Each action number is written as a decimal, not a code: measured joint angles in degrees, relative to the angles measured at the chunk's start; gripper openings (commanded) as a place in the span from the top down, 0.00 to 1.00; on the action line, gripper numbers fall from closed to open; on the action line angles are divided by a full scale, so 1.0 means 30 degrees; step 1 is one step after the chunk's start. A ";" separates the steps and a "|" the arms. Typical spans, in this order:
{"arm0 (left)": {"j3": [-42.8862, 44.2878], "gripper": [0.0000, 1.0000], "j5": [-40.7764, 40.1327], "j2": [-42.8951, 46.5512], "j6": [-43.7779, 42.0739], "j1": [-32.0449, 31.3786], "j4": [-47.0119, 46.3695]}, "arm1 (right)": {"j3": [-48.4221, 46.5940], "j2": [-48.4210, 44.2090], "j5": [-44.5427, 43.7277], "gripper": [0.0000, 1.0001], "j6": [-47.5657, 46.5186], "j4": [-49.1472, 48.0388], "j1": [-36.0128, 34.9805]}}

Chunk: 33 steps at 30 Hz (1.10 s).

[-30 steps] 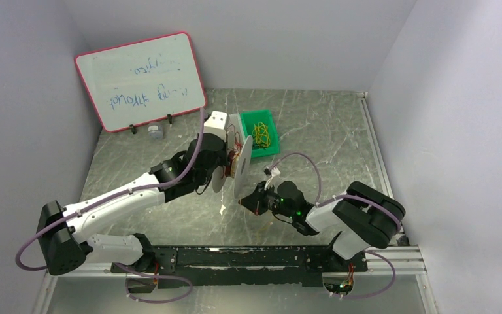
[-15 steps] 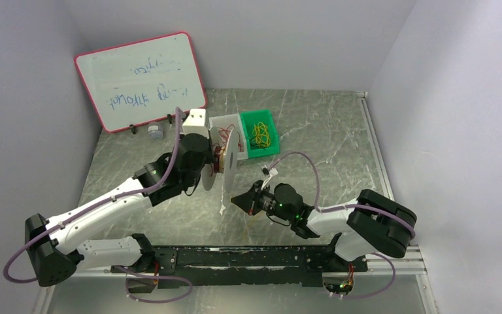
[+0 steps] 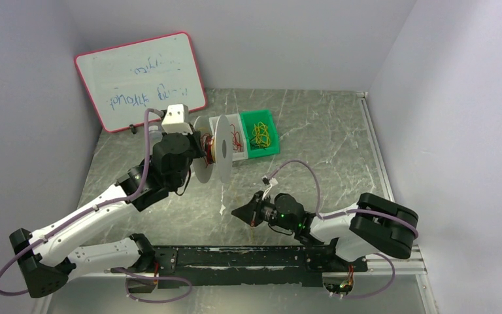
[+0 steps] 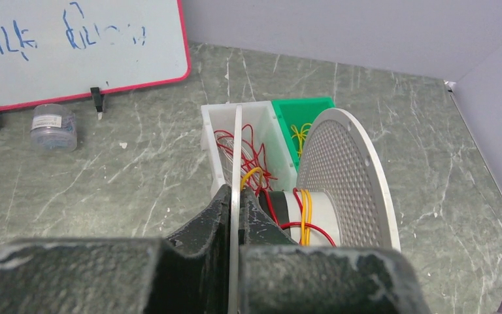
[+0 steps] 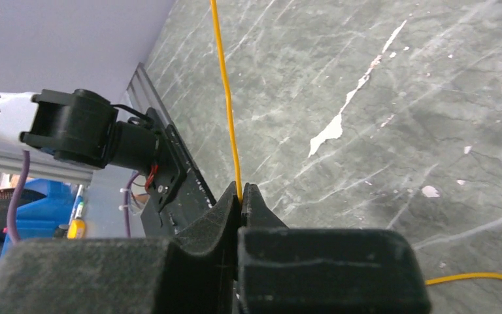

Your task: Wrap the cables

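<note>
Item: spool (image 4: 344,175), white, two flanges, held on edge above the desk (image 3: 327,137). Grip: the left jaws pinch its near plain flange, the thin disc clamped between them. Contents: cables (image 4: 302,212), red and yellow turns on the hub; loose red ones in the white bin (image 4: 261,121), yellow ones in the green bin (image 4: 304,104) (the bins touch). Second grip: the right jaws, low over the desk's near side, pinch one yellow strand (image 5: 225,98), which runs straight up and away from them.
</note>
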<state>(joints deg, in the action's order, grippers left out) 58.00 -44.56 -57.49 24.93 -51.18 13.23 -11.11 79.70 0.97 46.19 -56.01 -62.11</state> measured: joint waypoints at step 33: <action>-0.0656 0.93 -0.1632 -0.2535 0.1617 0.0299 0.0852 | -1.6247 -0.2973 -0.6681 1.00 -1.0105 2.2600 -0.4852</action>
<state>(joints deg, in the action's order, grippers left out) 56.03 -49.45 -65.10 29.78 -50.28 15.79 -59.86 70.78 -19.07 15.88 11.79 -76.66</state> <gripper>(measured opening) 0.074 0.016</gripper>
